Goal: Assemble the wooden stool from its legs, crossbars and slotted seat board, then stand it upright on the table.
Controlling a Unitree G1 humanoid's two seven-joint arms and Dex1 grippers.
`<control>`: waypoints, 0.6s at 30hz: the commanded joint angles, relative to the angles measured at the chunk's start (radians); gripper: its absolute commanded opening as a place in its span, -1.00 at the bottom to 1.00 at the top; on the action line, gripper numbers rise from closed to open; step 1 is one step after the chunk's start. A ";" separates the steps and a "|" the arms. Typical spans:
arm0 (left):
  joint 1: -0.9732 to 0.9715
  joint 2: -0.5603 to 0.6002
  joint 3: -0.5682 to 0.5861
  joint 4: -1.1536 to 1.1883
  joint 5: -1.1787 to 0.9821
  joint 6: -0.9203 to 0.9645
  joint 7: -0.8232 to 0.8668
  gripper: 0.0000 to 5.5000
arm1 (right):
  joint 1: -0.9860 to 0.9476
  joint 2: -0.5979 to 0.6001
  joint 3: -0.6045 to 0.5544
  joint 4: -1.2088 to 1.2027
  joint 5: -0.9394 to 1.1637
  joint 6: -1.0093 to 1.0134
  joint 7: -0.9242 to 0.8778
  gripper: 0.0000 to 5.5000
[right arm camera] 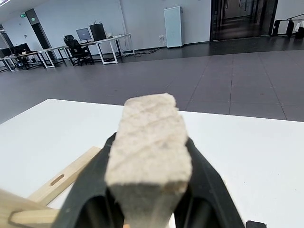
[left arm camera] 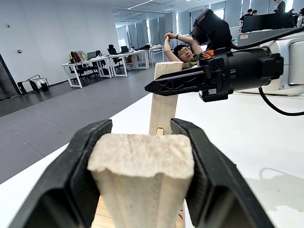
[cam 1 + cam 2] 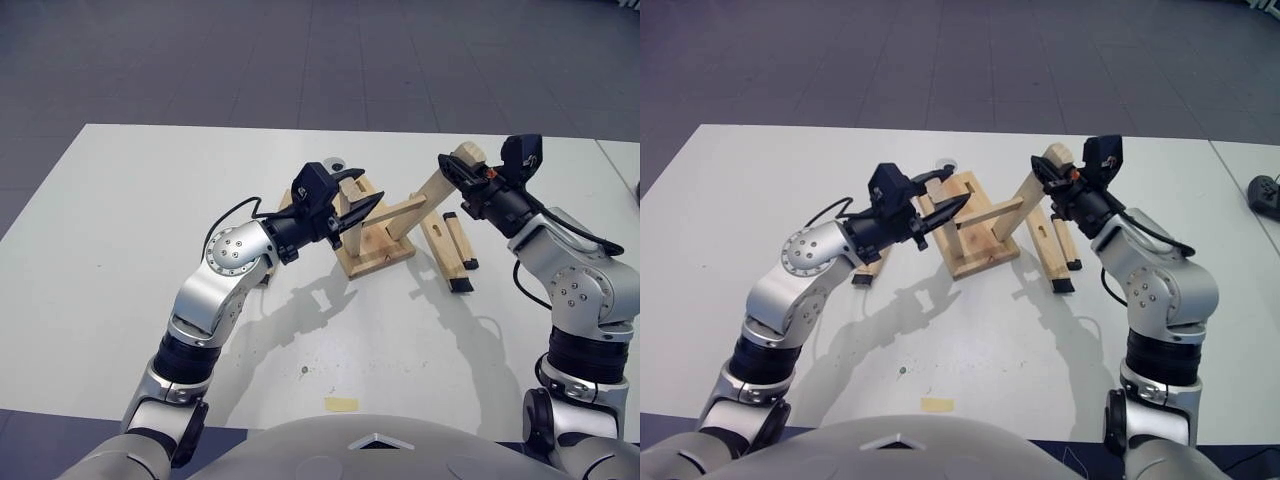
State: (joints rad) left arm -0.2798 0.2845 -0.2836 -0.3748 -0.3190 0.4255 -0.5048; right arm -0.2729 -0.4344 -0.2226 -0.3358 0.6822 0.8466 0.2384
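Two small things sit closest on the white table (image 3: 120, 260): a strip of yellow tape (image 3: 341, 404) right by the near edge, and a dark speck (image 3: 303, 371) just past it, about 11 o'clock from the tape. There's loads of bare tabletop toward 9 o'clock, all the way out to the left edge.

Further in, the left gripper (image 3: 370, 190) is clamped on one wooden leg (image 2: 142, 161) of the half-built stool frame (image 3: 375, 255). The wrist view shows both jaws pressed against the leg's end. The frame's lower part rests mid-table, and a crossbar (image 3: 402, 212) runs up toward 2 o'clock to a second leg (image 3: 437, 187). The right gripper (image 3: 455, 168) is closed around the top of that second leg, raised above the tabletop.

Just beside the frame at 3 o'clock, a loose slotted board (image 3: 441, 240) lies flat with a dark-tipped bar (image 3: 463, 255) touching its side. Another loose piece (image 3: 868, 270) lies partly under the left arm, 9 o'clock from the frame. At 12 o'clock, near the far edge, there's a small grey disc (image 3: 333, 162).

Off at 3 o'clock a narrow gap splits this table from a neighbouring table (image 3: 1250, 160), which carries a black gadget (image 3: 1265, 197). Past the far edge it's open grey tiled floor (image 3: 300, 50), and the wrist views show office desks (image 2: 95, 64) and chairs well back.
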 commanded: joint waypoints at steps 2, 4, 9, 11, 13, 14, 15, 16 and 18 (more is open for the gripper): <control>0.038 0.016 -0.012 0.050 0.020 0.068 0.002 -0.25 | -0.030 0.010 0.009 0.030 0.001 0.035 0.000 -0.63; 0.038 0.016 -0.011 0.050 0.021 0.067 0.002 -0.25 | -0.055 0.020 -0.011 0.031 0.016 0.023 0.000 -0.63; 0.028 0.022 0.003 0.048 0.017 0.068 -0.003 -0.21 | -0.109 0.049 -0.060 0.045 0.051 -0.008 0.003 -0.39; 0.027 0.024 0.009 0.046 0.008 0.070 -0.010 -0.08 | -0.119 0.055 -0.071 0.044 0.061 -0.017 0.009 -0.28; 0.025 0.022 0.020 0.039 -0.006 0.076 -0.021 0.05 | -0.131 0.070 -0.085 0.040 0.087 -0.037 0.023 -0.16; 0.023 0.019 0.027 0.035 -0.012 0.080 -0.025 0.10 | -0.139 0.079 -0.095 0.035 0.110 -0.051 0.036 -0.11; 0.020 0.016 0.034 0.032 -0.018 0.083 -0.028 0.19 | -0.149 0.089 -0.108 0.032 0.135 -0.062 0.044 -0.03; 0.016 0.013 0.041 0.030 -0.022 0.085 -0.030 0.24 | -0.167 0.103 -0.129 0.030 0.170 -0.069 0.043 0.03; 0.007 0.008 0.058 0.020 -0.036 0.088 -0.034 0.37 | -0.222 0.115 -0.161 0.036 0.222 -0.088 0.034 0.15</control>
State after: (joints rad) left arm -0.2504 0.2939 -0.2463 -0.3330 -0.3409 0.4967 -0.5323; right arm -0.4138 -0.3326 -0.3448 -0.2952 0.8447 0.7851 0.2749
